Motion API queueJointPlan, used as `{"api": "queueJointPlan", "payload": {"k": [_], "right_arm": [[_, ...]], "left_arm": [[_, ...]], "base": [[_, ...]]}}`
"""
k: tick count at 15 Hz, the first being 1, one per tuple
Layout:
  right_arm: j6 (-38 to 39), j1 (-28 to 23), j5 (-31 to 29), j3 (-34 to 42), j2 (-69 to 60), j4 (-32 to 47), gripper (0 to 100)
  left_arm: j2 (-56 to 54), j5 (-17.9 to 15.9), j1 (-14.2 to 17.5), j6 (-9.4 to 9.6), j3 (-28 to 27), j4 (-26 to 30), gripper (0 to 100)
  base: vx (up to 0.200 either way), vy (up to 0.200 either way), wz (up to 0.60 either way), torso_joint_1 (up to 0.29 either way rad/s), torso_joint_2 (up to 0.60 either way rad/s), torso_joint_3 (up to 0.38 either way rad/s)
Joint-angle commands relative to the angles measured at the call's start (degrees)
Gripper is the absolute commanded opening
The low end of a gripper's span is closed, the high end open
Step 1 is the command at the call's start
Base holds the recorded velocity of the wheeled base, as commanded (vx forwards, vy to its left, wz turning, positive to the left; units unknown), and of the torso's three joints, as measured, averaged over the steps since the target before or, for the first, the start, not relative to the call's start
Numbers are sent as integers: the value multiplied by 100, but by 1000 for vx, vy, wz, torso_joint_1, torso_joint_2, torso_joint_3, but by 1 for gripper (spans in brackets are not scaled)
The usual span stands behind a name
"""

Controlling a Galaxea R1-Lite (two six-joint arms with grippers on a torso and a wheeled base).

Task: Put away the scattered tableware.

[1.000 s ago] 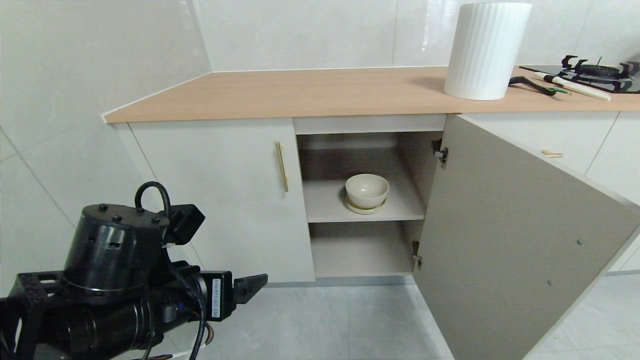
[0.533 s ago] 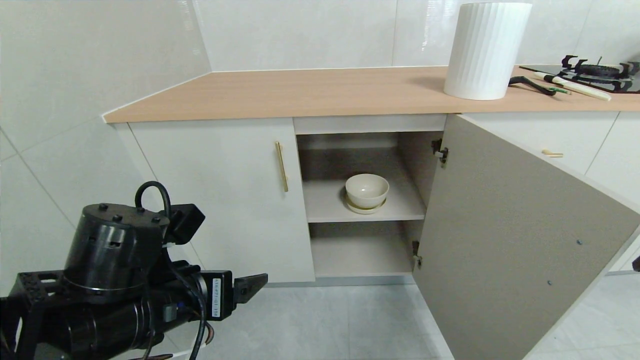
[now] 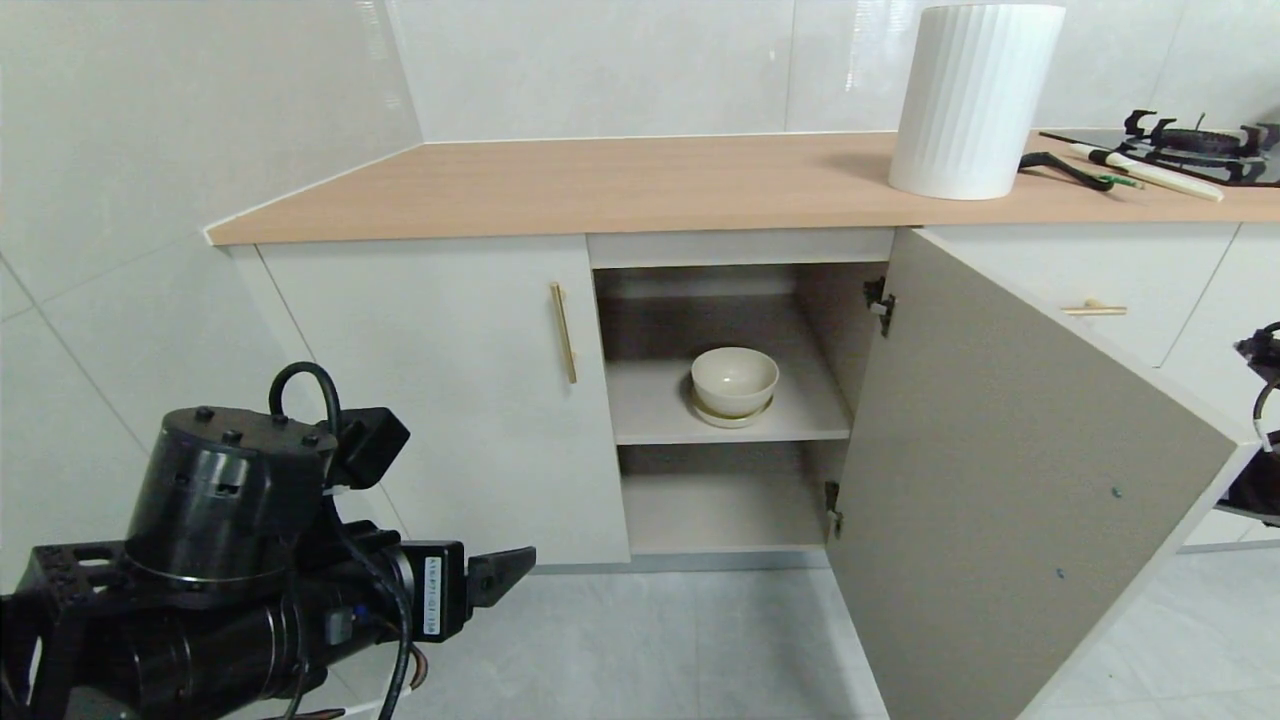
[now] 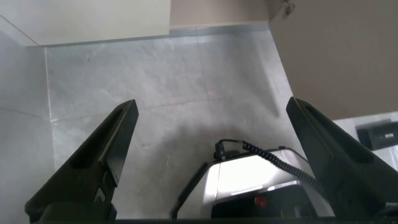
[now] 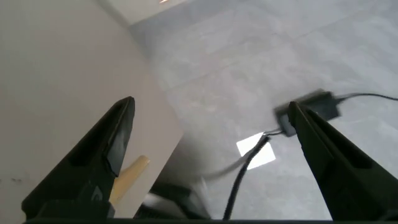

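One pale bowl (image 3: 734,378) sits in a shallow plate (image 3: 731,416) on the upper shelf (image 3: 650,405) of the cupboard (image 3: 830,330), about midway along that shelf, with the lower shelf (image 3: 715,510) beneath. The cupboard door (image 3: 1010,470) stands swung out to the right. The neighbouring door (image 3: 440,390) on the left is closed and carries a slim gold handle (image 3: 565,332). On the desk (image 3: 600,185) above, a tall white ribbed container (image 3: 973,100) stands upright near the right end. Just beyond it lie a black-handled utensil (image 3: 1065,170) and a pale stick-like one (image 3: 1165,180), beside the stove grate (image 3: 1195,140). The left gripper (image 3: 512,570) hangs low at the lower left above the floor tiles (image 3: 700,640), pointing toward the cupboard and well apart from the bowl. Part of the right arm (image 3: 1262,420) shows at the right edge, past the open door.

From the left wrist, the left gripper (image 4: 212,104) has its fingers (image 4: 99,162) spread wide and empty above the grey floor, with the open door's beige face (image 4: 348,56) off to one side.

From the right wrist, the right gripper (image 5: 210,106) is likewise spread wide and empty. A pale panel (image 5: 62,68) runs just beside one finger (image 5: 99,155), and a gold bar (image 5: 132,169) lies close to that finger; I cannot tell whether they touch. On the floor beyond lies a black box (image 5: 308,107) with a cable (image 5: 367,96).
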Motion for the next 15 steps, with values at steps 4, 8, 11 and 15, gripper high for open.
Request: {"api": "queueJointPlan", "payload": {"k": [4,8,11,15], "right_arm": [[371,968,19,211,38,-127,100],[406,1952,133,0,249,-496,100],[397,2471,335,-123,653,-1006,100],[494,2963,353,-255,1110,-1392,100]], "left_arm": [[-6,12,-5,-4,-8,-4,100],[-50,21,4,5,-34,-4,100],[-103,21,4,14,-25,-4,100],[-182,21,4,181,1,-4,100]], "base": [[0,0,0,0,0,0],[0,0,0,0,0,0],[0,0,0,0,0,0],[0,0,0,0,0,0]]}}
